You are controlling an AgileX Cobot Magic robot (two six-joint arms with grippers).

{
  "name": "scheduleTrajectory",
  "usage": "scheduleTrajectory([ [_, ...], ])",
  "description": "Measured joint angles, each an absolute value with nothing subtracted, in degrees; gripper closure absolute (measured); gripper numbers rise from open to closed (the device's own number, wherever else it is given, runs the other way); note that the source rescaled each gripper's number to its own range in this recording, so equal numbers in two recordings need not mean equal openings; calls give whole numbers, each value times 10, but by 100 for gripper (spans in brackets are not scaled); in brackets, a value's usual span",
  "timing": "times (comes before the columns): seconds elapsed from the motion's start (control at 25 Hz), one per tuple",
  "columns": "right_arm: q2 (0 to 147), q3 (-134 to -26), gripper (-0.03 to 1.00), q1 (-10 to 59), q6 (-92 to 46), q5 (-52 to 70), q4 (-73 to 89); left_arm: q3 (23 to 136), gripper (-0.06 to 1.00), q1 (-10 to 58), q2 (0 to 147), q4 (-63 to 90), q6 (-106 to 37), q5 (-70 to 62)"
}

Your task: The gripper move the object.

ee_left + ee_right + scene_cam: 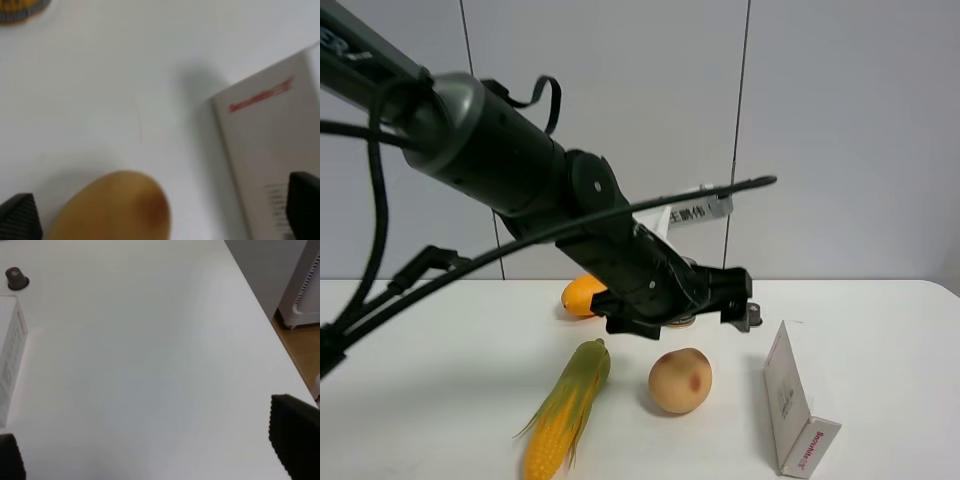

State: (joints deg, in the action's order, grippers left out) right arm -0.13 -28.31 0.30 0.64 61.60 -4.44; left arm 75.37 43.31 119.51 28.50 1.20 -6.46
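Observation:
The object, a rounded tan lump with a reddish-brown blotch [680, 380], lies on the white table [440, 380] in front of centre. My left arm reaches in from the upper left. Its gripper [742, 305] hangs above and slightly behind-right of the lump, apart from it. In the left wrist view the lump [110, 207] lies between and below the two black fingertips [17, 217], and the left gripper [160, 215] is open and empty. The right gripper [150, 455] is open over bare table and holds nothing. It does not show in the exterior view.
A yellow-green corn cob [568, 410] lies left of the lump. An orange mango [582, 295] sits behind, partly hidden by the arm. A white labelled box [795, 415] stands to the right; it also shows in the left wrist view [270, 150]. The table's edge [260, 305] drops to the floor.

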Motion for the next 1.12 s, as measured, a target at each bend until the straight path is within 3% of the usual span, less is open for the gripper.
scheduleTrajectory([
  [0.52,-1,-283,-3,3,6,616,-44,754,-5,410,980,147,-47,-65],
  [0.8,-1,-283,-3,3,6,616,-44,754,-5,310,940,29,-62,-123],
  [1.12,-1,-283,-3,3,6,616,-44,754,-5,158,869,-63,-62,-291],
])
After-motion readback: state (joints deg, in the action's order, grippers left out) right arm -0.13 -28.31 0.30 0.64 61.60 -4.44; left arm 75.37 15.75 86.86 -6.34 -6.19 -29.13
